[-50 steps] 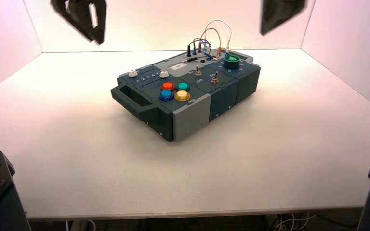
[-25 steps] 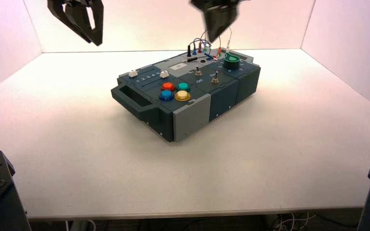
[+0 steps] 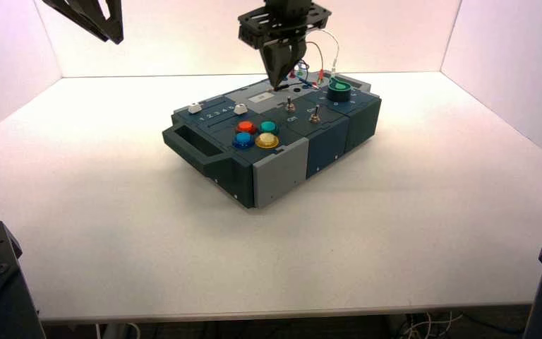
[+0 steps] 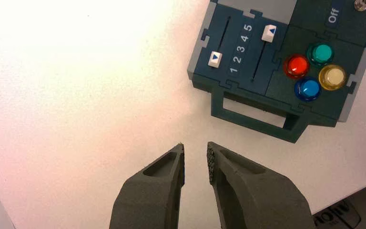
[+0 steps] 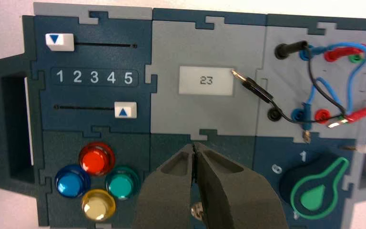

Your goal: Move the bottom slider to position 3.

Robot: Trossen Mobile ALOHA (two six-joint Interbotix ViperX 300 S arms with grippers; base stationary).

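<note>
Across the table, the bottom slider is lying near-left of the right gripper, jaws closed, the left gripper hanging far left, jaws parted

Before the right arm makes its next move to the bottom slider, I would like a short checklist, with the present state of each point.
1. Right gripper is shut, with nothing between its fingers: ok.
2. Bottom slider, the white one nearest the coloured buttons, is in sight: ok.
3. Bottom slider is at position 3: not ok, it is by the 5.
4. Right gripper is at the bottom slider: not ok, it hovers over the middle of the box.
5. Left gripper, idle beyond the box's handle end, is away from the slider: ok.
6. Right gripper's height leaves room over the switches: cannot tell.
</note>
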